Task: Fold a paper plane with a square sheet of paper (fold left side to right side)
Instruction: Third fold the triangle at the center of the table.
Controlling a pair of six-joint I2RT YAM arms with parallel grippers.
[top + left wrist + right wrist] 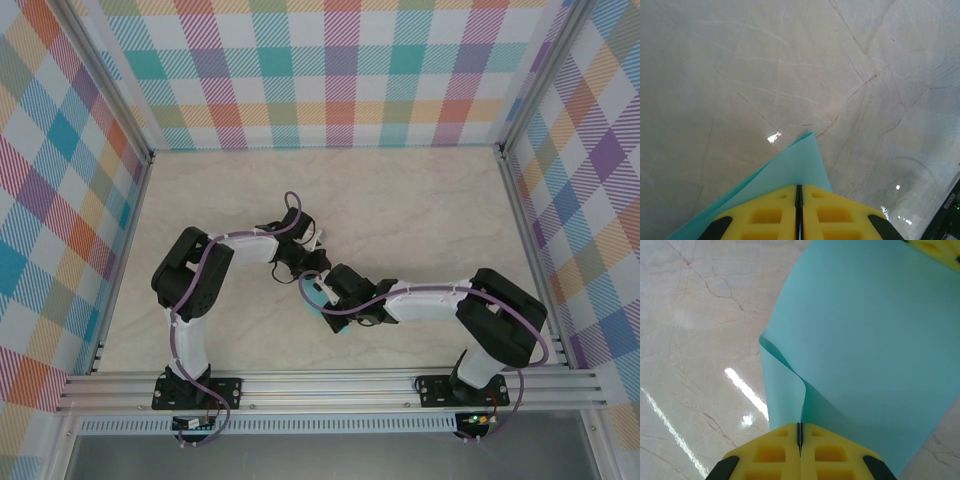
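Note:
The square sheet of paper (865, 340) is light turquoise and rests on the table, curled, with a fold running down to my right gripper (800, 426). That gripper's yellow fingers are shut on the sheet's near edge. In the left wrist view my left gripper (798, 187) is shut on another part of the sheet, and a pointed corner of paper (802, 157) sticks out past the fingers. From above, both grippers meet at the table's middle, left gripper (303, 262) and right gripper (327, 288), with a sliver of the paper (317, 297) between them. The left gripper's yellow finger (940, 250) shows at the sheet's far corner.
The marble-patterned table (400, 200) lies under both arms, enclosed by plaid walls (320, 70) on three sides with metal frame rails (330, 385) at the near edge. Purple cables loop along both arms.

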